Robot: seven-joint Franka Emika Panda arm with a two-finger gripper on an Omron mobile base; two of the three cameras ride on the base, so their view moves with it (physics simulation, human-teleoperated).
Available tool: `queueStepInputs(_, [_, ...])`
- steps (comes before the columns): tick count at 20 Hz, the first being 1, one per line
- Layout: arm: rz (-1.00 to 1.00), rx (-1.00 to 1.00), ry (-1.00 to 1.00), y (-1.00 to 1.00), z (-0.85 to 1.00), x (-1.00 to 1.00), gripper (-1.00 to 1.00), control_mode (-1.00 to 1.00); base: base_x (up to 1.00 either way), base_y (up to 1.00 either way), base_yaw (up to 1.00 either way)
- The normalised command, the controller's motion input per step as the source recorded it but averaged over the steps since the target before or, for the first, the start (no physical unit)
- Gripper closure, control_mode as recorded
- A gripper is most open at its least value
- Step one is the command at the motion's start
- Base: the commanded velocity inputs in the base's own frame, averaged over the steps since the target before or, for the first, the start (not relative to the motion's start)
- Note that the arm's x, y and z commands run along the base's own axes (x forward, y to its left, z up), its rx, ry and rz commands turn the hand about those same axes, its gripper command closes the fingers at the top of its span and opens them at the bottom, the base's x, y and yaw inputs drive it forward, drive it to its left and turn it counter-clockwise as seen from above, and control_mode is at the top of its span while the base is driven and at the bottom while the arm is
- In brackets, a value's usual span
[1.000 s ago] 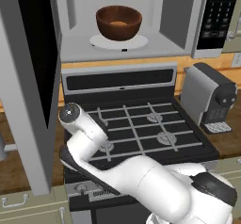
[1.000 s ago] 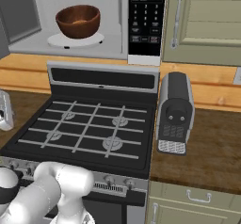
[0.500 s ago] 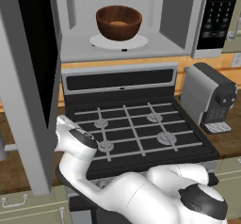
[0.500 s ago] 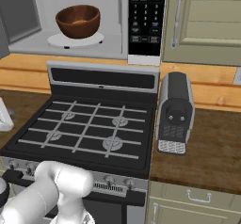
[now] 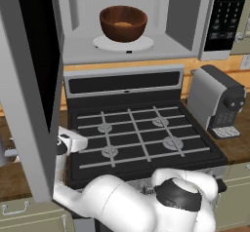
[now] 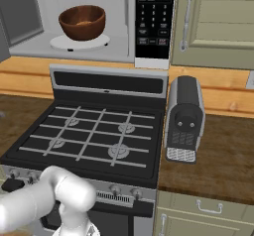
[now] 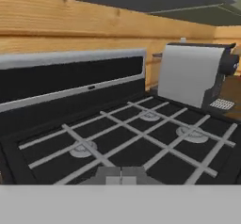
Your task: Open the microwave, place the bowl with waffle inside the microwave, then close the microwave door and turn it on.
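The microwave [image 5: 78,50] hangs open above the stove. The dark reddish-brown bowl [image 5: 123,23] [image 6: 82,22] stands on the white turntable plate [image 5: 103,43] inside it. The tan waffle shows over the bowl's rim. The microwave door [image 5: 29,89] is swung wide open at the left, its black glass window edge-on to me. My gripper [image 5: 78,143] [image 7: 121,175] is shut on nothing. It sits low at the stove's left front, just right of the door's lower edge, and points across the burners. The black button panel [image 6: 155,19] is to the right of the cavity.
The black gas stove [image 5: 136,138] [image 7: 122,138] lies under the microwave. A grey coffee machine [image 5: 215,102] [image 6: 184,118] [image 7: 190,75] stands on the wooden counter [image 6: 218,155] at its right. Beige cabinet doors [image 6: 223,17] are at the upper right.
My hand has come down and a little left, from above the stove's left burners to beside the door's lower edge. Bowl, door and base stay put.
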Motion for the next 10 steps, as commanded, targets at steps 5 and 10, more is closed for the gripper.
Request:
queueStepInputs(5, [-0.28, -0.7, 0.07, 0.11, -0.01, -0.11, 1.0, -1.0, 0.0, 0.0, 0.0])
queueStepInputs(10, [-0.08, -0.44, -0.08, 0.01, 0.3, -0.86, 1.0, -1.0, 0.0, 0.0, 0.0])
